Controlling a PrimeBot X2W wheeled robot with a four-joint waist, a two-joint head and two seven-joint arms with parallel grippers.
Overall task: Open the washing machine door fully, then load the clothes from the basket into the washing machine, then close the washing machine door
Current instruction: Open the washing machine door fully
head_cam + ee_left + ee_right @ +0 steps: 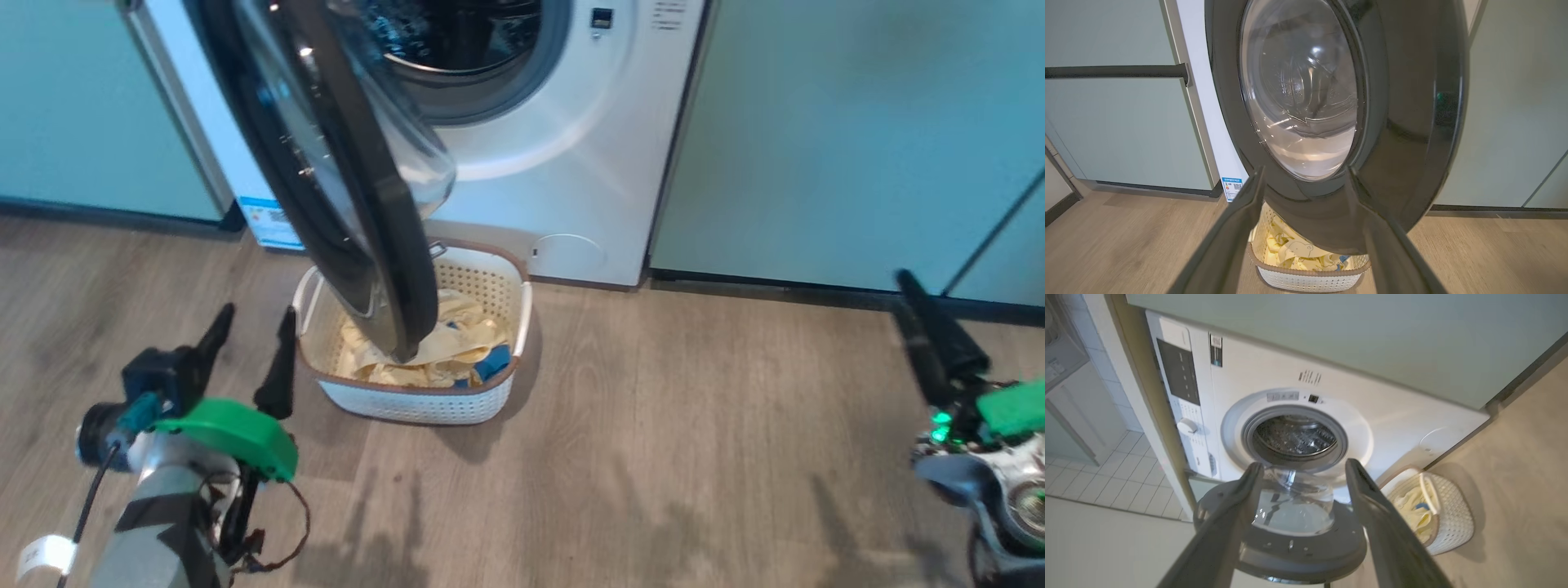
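Observation:
The washing machine [571, 163] stands between cabinet panels, its steel drum [1294, 437] exposed. The washing machine door [392, 237] is swung out toward me, almost edge-on, with its lower rim hanging over the basket [408, 404]. The basket sits on the floor just in front of the machine and holds the clothes [457, 335], cream-yellow with one blue piece. My left gripper [257, 310] is open, just left of the basket, facing the door's outer glass [1298, 94]. My right gripper [900, 292] is open, far to the right, and empty.
Pale green cabinet panels [816, 122] flank the machine on both sides [73, 106]. Wood floor [653, 449] stretches between my two arms. The open door juts into the space above the basket. A tiled floor [1118, 465] lies beyond the machine's far side.

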